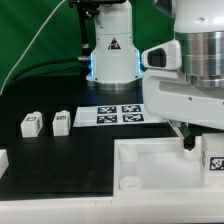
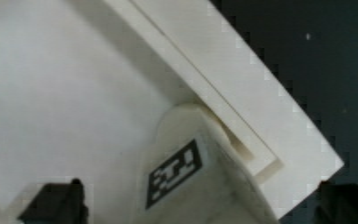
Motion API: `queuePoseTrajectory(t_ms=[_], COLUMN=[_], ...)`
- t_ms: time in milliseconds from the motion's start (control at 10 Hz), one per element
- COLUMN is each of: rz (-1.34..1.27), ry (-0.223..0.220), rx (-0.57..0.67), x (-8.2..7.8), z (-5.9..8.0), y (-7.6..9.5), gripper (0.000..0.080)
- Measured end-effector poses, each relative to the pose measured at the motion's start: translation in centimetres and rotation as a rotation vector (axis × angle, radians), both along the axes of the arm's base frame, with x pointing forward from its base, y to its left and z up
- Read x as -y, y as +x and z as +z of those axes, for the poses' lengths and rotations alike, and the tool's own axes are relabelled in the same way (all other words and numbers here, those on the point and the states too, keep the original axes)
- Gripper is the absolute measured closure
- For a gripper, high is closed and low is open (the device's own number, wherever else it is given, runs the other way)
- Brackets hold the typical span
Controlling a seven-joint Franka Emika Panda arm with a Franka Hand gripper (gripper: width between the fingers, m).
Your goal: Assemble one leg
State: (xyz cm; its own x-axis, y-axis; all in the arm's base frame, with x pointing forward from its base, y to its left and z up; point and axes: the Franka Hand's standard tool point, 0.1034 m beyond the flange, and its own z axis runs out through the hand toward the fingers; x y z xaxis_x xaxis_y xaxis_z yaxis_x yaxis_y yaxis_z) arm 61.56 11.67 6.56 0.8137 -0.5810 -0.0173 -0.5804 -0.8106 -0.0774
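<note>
- The two-finger claw hangs over the big white square rimmed plastic tray; its jaws are parted.
- Just beside the claw, a small white tagged plastic leg sits at the tray's corner, seemingly socketed.
- Judged remaining: confirming the seat. Two spare legs lie well apart.

The large white rimmed plastic tray runs off the exterior view's right edge, so its full outline cannot be seen; the robot's bulky white arm housing hides most of the claw, whose jaws are parted; a small white tagged block-shaped leg is cut by the right edge; another white piece at the black surface's left edge is mostly out of frame; in the wrist view the leg is blurred, its tag unreadable, and only dark fingertips show.
</note>
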Motion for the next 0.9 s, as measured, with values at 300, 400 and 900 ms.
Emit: queuePoseTrajectory(t_ms=[300,400,900], rz=[0.423,0.514,0.557], ry=[-0.063,-0.07,-0.075], rx=[0.02,0.024,0.025], x=[0.32,0.34,0.32], z=[-0.07,-0.05,-0.07], y=[-0.04,-0.03,-0.04], gripper=[0.0151,0.0151,0.0397])
